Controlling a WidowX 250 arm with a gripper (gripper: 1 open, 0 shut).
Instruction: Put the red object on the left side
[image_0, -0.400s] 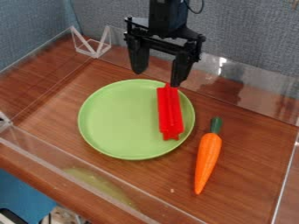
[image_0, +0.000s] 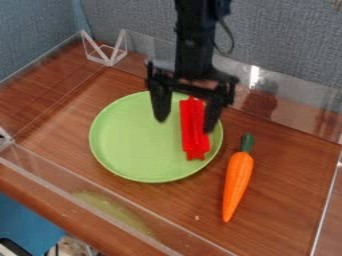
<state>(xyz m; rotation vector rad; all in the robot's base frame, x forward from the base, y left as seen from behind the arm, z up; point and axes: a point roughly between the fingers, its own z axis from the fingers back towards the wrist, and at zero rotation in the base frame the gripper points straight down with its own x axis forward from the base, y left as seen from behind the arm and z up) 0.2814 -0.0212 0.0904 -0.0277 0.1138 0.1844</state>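
Note:
The red object (image_0: 195, 132), a long ridged red bar, lies on the right part of the green plate (image_0: 127, 140). My black gripper (image_0: 189, 103) hangs straight over the bar's far end, open, with one finger on either side of it. The fingertips reach down to about the bar's level, and whether they touch it I cannot tell. Nothing is gripped.
An orange carrot (image_0: 237, 184) with a green top lies right of the plate on the wooden table (image_0: 60, 100). Clear plastic walls (image_0: 287, 95) ring the table. A clear plastic corner piece of the walls sits at the back left.
The gripper has come down and slightly forward, from above the plate's far edge to straddling the red bar's far end. The bar and carrot have not moved.

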